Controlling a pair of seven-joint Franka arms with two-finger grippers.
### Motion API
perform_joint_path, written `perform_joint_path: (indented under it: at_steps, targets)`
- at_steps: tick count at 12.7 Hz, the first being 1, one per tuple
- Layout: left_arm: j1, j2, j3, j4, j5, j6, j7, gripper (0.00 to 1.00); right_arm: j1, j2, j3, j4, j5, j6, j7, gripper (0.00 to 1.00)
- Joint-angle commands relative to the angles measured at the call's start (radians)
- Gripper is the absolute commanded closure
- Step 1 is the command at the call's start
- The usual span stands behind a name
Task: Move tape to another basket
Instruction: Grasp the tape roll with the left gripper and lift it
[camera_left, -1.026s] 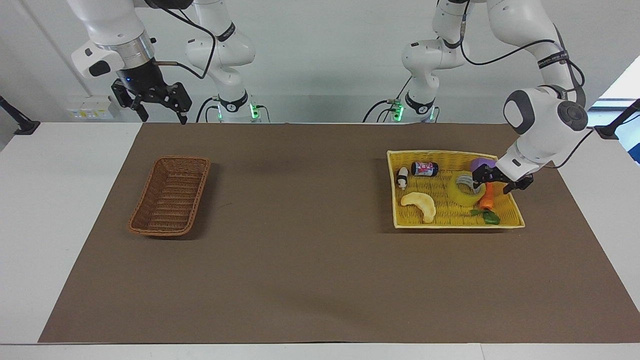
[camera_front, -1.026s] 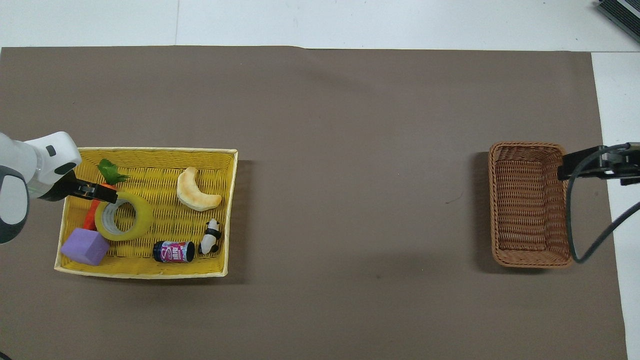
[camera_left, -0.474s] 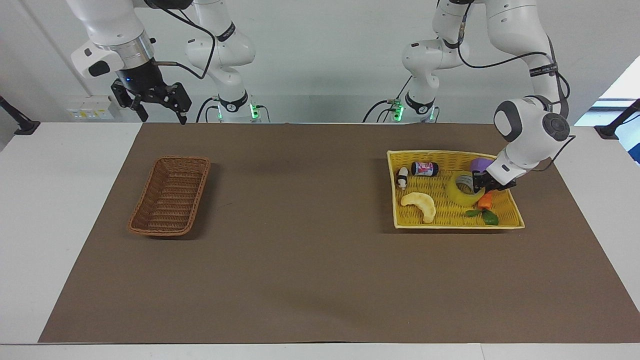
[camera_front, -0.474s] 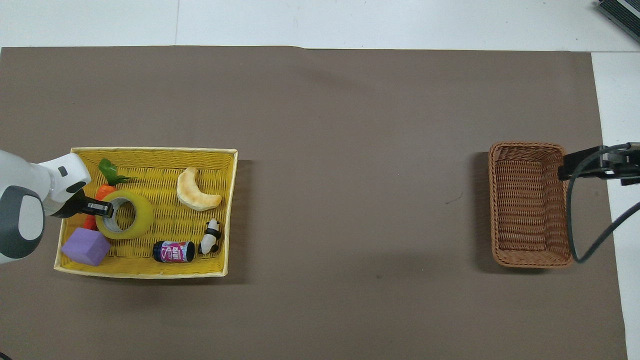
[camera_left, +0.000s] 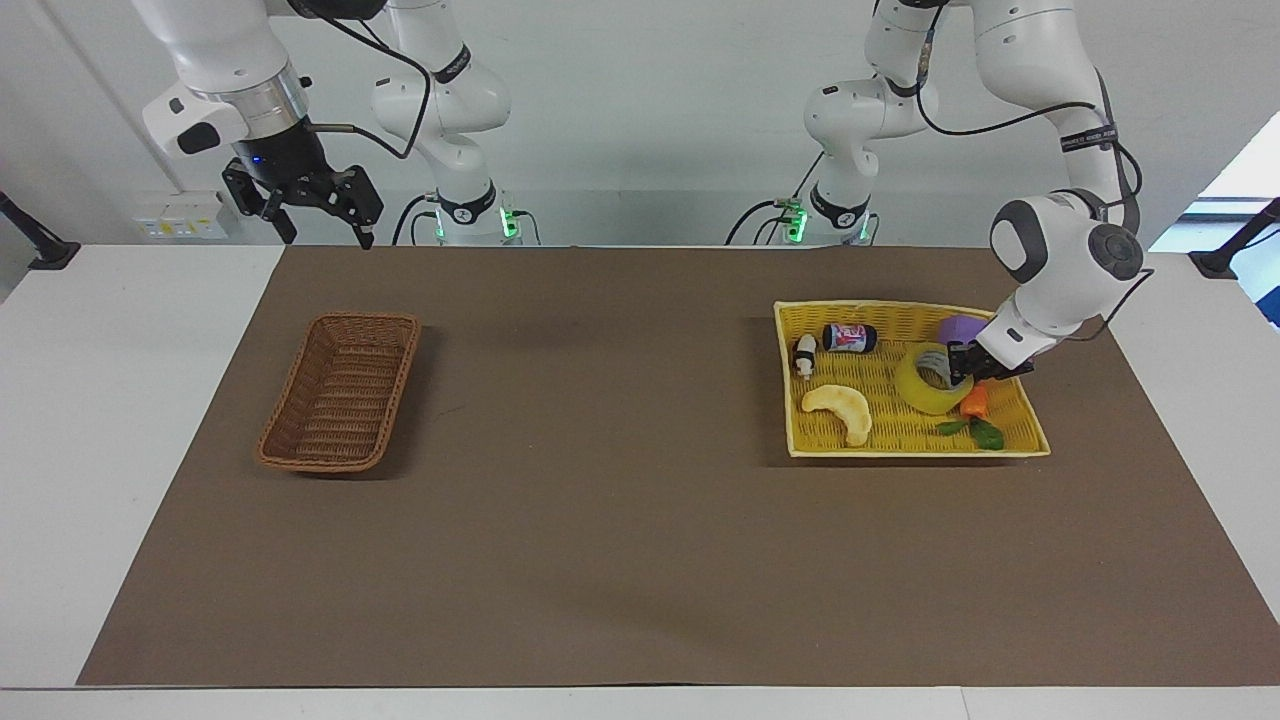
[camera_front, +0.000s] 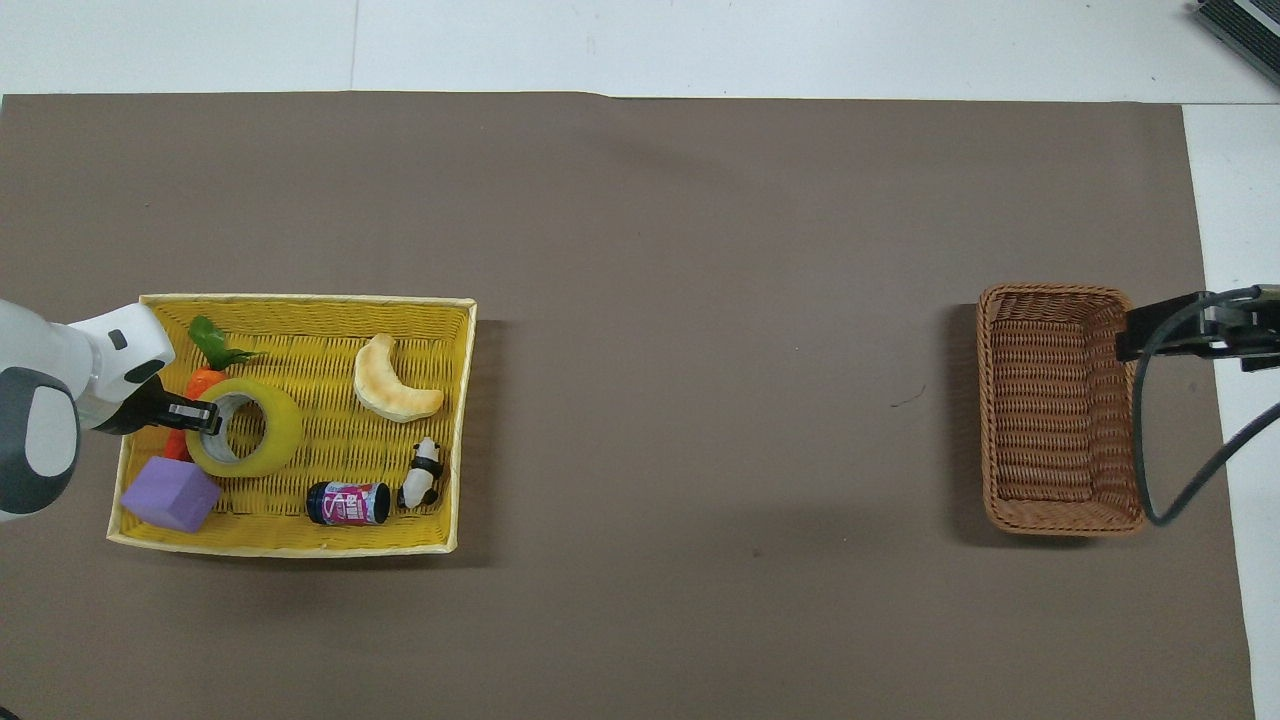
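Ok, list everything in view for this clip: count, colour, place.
tape: 1, yellow-green, in yellow tray
basket: 1, brown wicker, right arm's end
yellow tray: 1, left arm's end
purple block: 1, in tray
carrot: 1, orange with green leaves, beside tape
crescent piece: 1, pale, in tray
can: 1, dark with pink label, lying in tray
panda figure: 1, black-white, beside can
left hand: at tape's rim
right hand: open, waiting, raised

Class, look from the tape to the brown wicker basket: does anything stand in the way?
Nothing visible on the mat between them. The tape lies in the yellow tray with the left gripper at it; the basket holds nothing.
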Motion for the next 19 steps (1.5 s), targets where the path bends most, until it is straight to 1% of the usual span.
perform_joint_path:
  at_steps: [1, 6, 7, 8, 9, 10, 12, 13, 14, 15, 17, 18, 19]
  targets:
    - [0.009, 0.008, -0.006, 0.159, 0.003, -0.168, -0.012, 1.00, -0.017, -0.017, 0.004, -0.021, 0.020, 0.006, -0.035, 0.00]
    - [-0.005, -0.009, -0.016, 0.331, 0.001, -0.344, -0.103, 1.00, -0.015, -0.017, 0.004, -0.021, 0.034, 0.006, -0.024, 0.00]
    - [-0.006, -0.008, -0.019, 0.343, 0.001, -0.363, -0.127, 1.00, -0.009, -0.017, 0.007, -0.022, 0.044, 0.006, -0.018, 0.00]
    - [-0.021, -0.008, -0.023, 0.340, 0.001, -0.357, -0.153, 1.00, -0.001, -0.020, 0.011, -0.036, 0.073, 0.008, -0.011, 0.00]
    - [-0.043, -0.008, -0.023, 0.339, 0.001, -0.355, -0.195, 1.00, 0.000, -0.028, 0.014, -0.061, 0.148, 0.031, -0.009, 0.00]
    - [-0.066, -0.008, -0.023, 0.340, -0.005, -0.355, -0.256, 1.00, 0.015, -0.031, 0.020, -0.087, 0.203, 0.078, -0.001, 0.00]
    - [-0.130, -0.005, -0.023, 0.343, -0.026, -0.351, -0.346, 1.00, 0.097, -0.030, 0.020, -0.099, 0.212, 0.095, 0.060, 0.00]
    - [-0.167, -0.005, -0.023, 0.342, -0.045, -0.354, -0.365, 1.00, 0.142, -0.027, 0.020, -0.120, 0.215, 0.112, 0.121, 0.00]
    - [-0.211, -0.014, -0.023, 0.330, -0.060, -0.369, -0.374, 1.00, 0.192, -0.028, 0.020, -0.157, 0.227, 0.187, 0.173, 0.00]
    - [-0.253, -0.028, -0.024, 0.322, -0.062, -0.375, -0.387, 1.00, 0.227, -0.025, 0.022, -0.183, 0.265, 0.247, 0.231, 0.00]
    - [-0.354, -0.031, -0.024, 0.319, -0.080, -0.365, -0.490, 1.00, 0.259, -0.005, 0.022, -0.187, 0.397, 0.305, 0.334, 0.00]
    - [-0.395, -0.031, -0.024, 0.319, -0.116, -0.355, -0.532, 1.00, 0.260, 0.004, 0.022, -0.188, 0.482, 0.333, 0.354, 0.00]
    - [-0.403, -0.031, -0.024, 0.319, -0.184, -0.345, -0.535, 1.00, 0.260, 0.018, 0.020, -0.190, 0.547, 0.354, 0.358, 0.00]
